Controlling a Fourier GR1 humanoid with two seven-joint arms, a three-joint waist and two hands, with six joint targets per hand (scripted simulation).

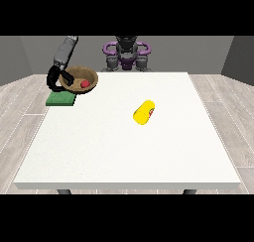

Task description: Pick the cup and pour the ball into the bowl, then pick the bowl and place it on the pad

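Bowl beside the pad

The hand at the view's left (55,78) curls its fingers round the bowl (79,80), which holds the red ball (85,83), beside the green pad (60,99) at the tabletop's (119,147) far corner. The yellow cup (144,112) lies on its side.

Ball (85,83) in bowl (79,80) — beside pad (61,99); cup (144,112) lying right.

The robot's torso (126,55) sits small at the top centre of the view, dark grey with purple rings at its shoulders. One grey forearm (66,50) slants down from the upper left to the black hand (55,79) at the view's left, which sits low at the far left corner of the tabletop (124,151) with its dark fingers (69,79) curled round the rim of the bowl (82,80) (the exact lie of thumb and fingers is too small to make out). No other hand shows.
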